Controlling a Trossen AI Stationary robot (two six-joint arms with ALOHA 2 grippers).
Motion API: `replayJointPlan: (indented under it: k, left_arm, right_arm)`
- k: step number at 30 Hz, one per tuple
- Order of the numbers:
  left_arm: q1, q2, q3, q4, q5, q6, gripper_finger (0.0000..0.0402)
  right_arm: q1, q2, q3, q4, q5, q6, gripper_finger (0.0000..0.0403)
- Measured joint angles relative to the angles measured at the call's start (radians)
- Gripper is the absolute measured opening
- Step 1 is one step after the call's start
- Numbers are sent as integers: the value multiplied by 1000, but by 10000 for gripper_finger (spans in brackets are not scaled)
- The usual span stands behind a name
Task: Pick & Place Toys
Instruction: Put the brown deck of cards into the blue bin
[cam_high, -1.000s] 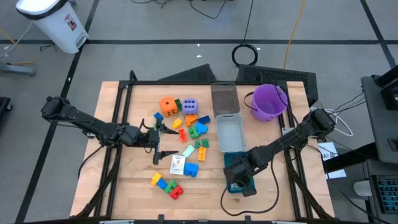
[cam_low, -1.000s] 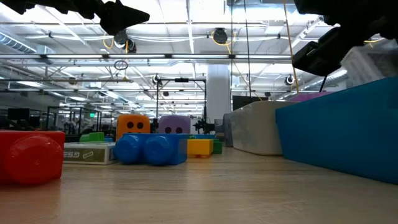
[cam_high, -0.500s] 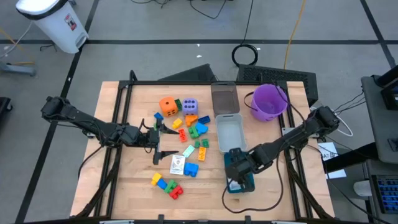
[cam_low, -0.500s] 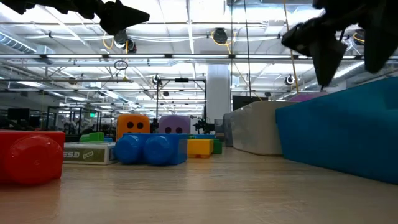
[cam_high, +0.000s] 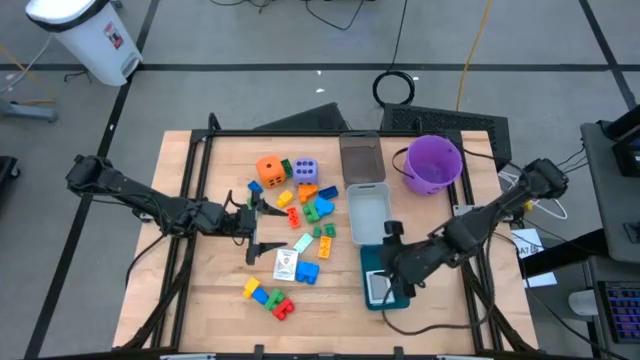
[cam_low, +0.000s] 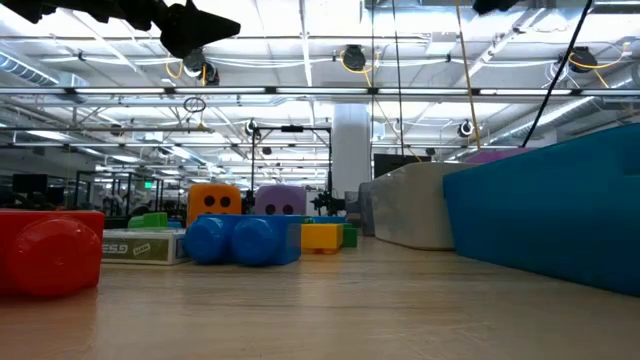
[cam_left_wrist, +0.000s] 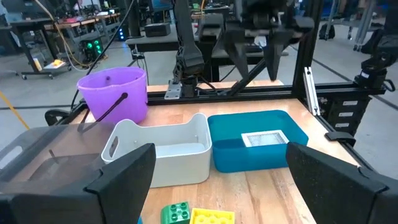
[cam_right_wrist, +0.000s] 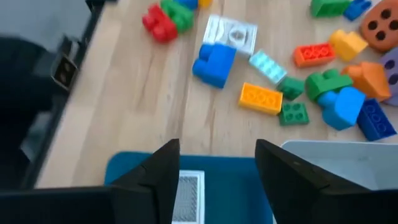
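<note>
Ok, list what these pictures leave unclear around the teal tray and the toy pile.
- White card in the teal tray: its print is too small in the high view and blurred in the right wrist view.
- Low view: the tray's wall hides the card.
- Low view: the blue block and orange die hide most toys behind them.

Two slim black jointed arms (cam_high: 140, 200), trailing black cables, blunt dark wedge-shaped fingers (cam_left_wrist: 124, 177).

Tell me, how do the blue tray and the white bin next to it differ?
The teal tray is lower-walled and holds a white card; the white bin is taller, has a handle cutout, and looks empty. In the overhead view, the tray sits nearer the table's front edge. Both are open-topped, rectangular, and touching.
</note>
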Motion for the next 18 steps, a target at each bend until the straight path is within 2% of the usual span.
replayJointPlan:
  k: [3, 7, 18]
  left_arm:
    - [0, 0, 0, 0, 0, -17, 367]
    - [0, 0, 0, 0, 0, -20, 367]
    - [0, 3, 0, 4, 0, -23, 367]
  right_arm:
    - [3, -31, -18, 50, 26, 9, 174]
    - [18, -72, -136, 235, 105, -53, 165]
    - [19, -244, -514, 798, 104, -173, 143]
